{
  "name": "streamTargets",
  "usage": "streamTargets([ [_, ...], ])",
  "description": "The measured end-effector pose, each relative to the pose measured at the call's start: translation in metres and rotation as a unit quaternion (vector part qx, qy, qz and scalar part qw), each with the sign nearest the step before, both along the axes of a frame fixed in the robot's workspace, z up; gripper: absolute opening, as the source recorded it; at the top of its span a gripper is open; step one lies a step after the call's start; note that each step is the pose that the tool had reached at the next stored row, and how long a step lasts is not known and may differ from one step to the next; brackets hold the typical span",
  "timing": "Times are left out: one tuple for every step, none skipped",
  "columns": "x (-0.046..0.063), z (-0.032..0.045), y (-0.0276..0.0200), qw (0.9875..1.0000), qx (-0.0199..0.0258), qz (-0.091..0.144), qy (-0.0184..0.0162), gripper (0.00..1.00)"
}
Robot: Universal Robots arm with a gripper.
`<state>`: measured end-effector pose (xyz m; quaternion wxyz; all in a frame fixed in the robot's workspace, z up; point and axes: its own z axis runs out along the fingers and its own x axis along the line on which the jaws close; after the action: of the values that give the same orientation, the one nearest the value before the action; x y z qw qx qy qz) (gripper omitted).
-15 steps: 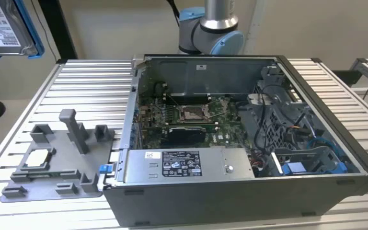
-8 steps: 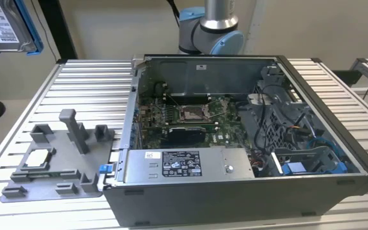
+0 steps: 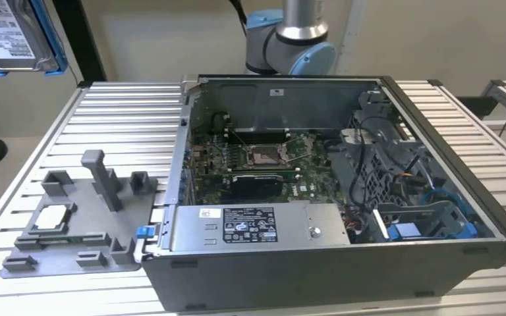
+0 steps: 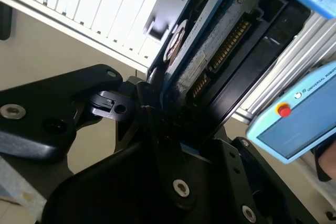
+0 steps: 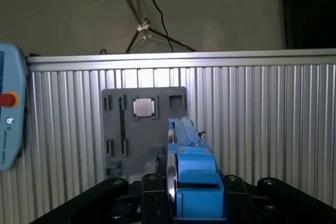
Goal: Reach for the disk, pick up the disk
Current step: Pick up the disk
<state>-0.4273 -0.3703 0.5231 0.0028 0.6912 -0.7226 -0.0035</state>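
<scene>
The disk [image 3: 7, 33], a silver hard drive with a white label in a bright blue bracket, hangs high in the air at the exterior view's upper left, well above the table. In the first wrist view I see the disk [image 5: 191, 171] edge-on, its blue bracket clamped between the black fingers of my gripper [image 5: 191, 205]. The second wrist view shows the circuit-board face of the disk [image 4: 210, 61] slanting up out of the gripper [image 4: 157, 111], which is shut on it.
An open computer case [image 3: 341, 197] stands on the slatted aluminium table [image 3: 121, 112]. A grey fixture plate [image 3: 77, 217] lies beside it and holds a small square silver chip [image 5: 144, 107]. A blue teach pendant [image 5: 10, 116] sits at the table's edge. The arm's base [image 3: 288, 39] rises behind the case.
</scene>
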Motion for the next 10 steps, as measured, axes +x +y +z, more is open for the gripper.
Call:
streamTargets([
  [0.002,0.0,0.0,1.0,-0.0001,0.0,0.0,0.0],
  [0.004,0.0,0.0,1.0,-0.0001,0.0,0.0,0.0],
  [0.007,0.0,0.0,1.0,-0.0002,0.0,0.0,0.0],
  [0.009,0.0,0.0,1.0,-0.0001,0.0,0.0,0.0],
  [0.011,-0.0001,0.0,1.0,-0.0001,0.0,0.0,0.0],
  [0.014,0.0,0.0,1.0,-0.0002,0.0,0.0,0.0],
  [0.016,0.0,0.0,1.0,-0.0002,0.0,0.0,0.0],
  [0.019,-0.0001,0.0,1.0,-0.0002,0.0,0.0,0.0],
  [0.021,0.0,0.0,1.0,-0.0002,0.0,0.0,0.0],
  [0.024,0.0,0.0,1.0,-0.0002,0.0,0.0,0.0],
])
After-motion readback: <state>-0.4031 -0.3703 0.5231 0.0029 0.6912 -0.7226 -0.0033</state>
